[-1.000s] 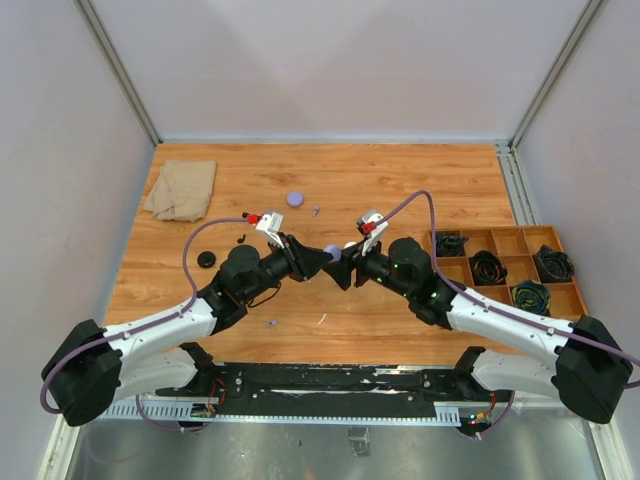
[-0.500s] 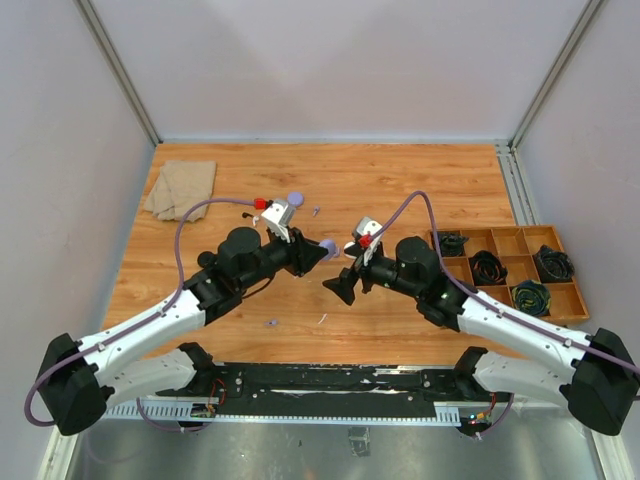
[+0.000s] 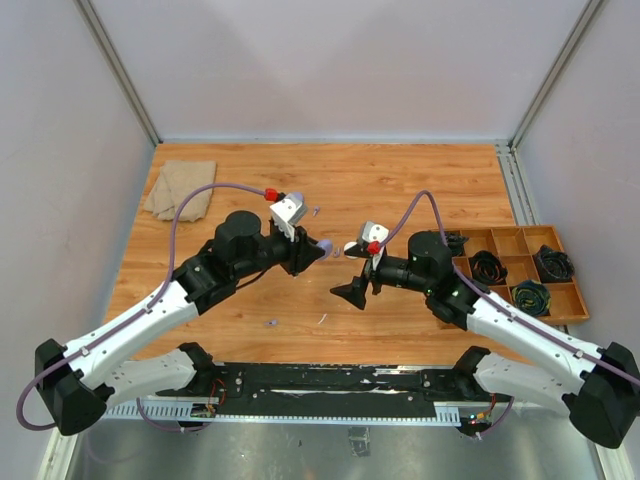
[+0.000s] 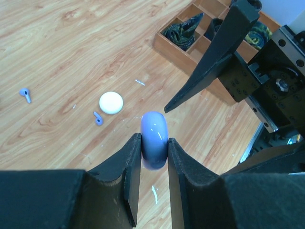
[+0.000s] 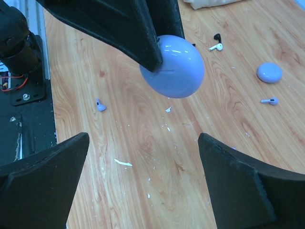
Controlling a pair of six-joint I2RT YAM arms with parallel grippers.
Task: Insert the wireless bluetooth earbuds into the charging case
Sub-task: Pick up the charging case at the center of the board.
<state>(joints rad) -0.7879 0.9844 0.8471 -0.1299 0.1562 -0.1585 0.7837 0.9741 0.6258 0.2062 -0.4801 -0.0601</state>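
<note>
The left hand (image 4: 154, 140) pinches the pale purple charging case (image 4: 154, 125) on edge above the bench (image 4: 71, 52). The right hand (image 5: 144, 143) faces it, spread wide. Three purple earbuds (image 4: 97, 118) lie on the bench below, well apart from both hands.

Wood-grain desk (image 3: 400, 180), enclosed by plain pale walls (image 3: 330, 60); aluminium frame posts (image 3: 117, 68) at rear corners. Lighting even, diffuse.
</note>
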